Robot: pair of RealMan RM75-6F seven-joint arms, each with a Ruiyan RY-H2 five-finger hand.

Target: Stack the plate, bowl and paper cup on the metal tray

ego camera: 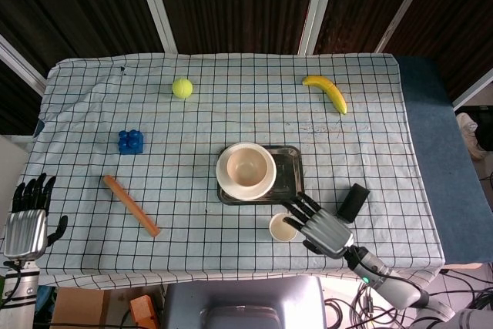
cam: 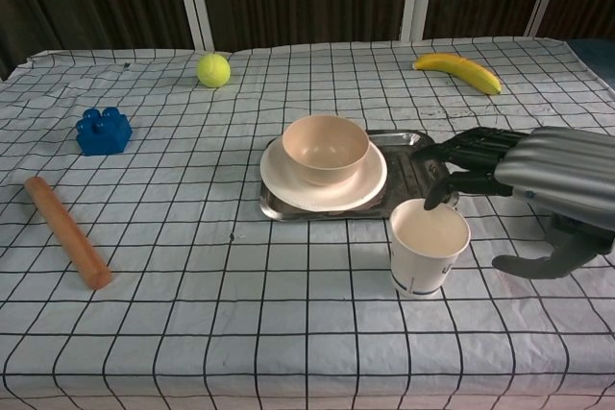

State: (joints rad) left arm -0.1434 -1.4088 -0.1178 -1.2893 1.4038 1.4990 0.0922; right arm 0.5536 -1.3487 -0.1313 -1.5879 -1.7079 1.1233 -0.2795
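A cream bowl (ego camera: 245,169) (cam: 326,146) sits in a white plate (ego camera: 228,188) (cam: 288,182), and both rest on the left half of the metal tray (ego camera: 290,181) (cam: 424,173). The paper cup (ego camera: 283,227) (cam: 429,245) stands upright on the cloth just in front of the tray. My right hand (ego camera: 322,226) (cam: 538,175) hovers open beside the cup on its right, with its fingertips reaching over the cup's far rim and its thumb held low; it holds nothing. My left hand (ego camera: 27,217) hangs open off the table's front left corner.
A black box (ego camera: 353,202) lies right of the tray, close to my right hand. A wooden stick (ego camera: 131,205) (cam: 67,232), a blue block (ego camera: 131,141) (cam: 104,131), a tennis ball (ego camera: 182,87) (cam: 213,70) and a banana (ego camera: 326,92) (cam: 459,71) are spread over the checked cloth.
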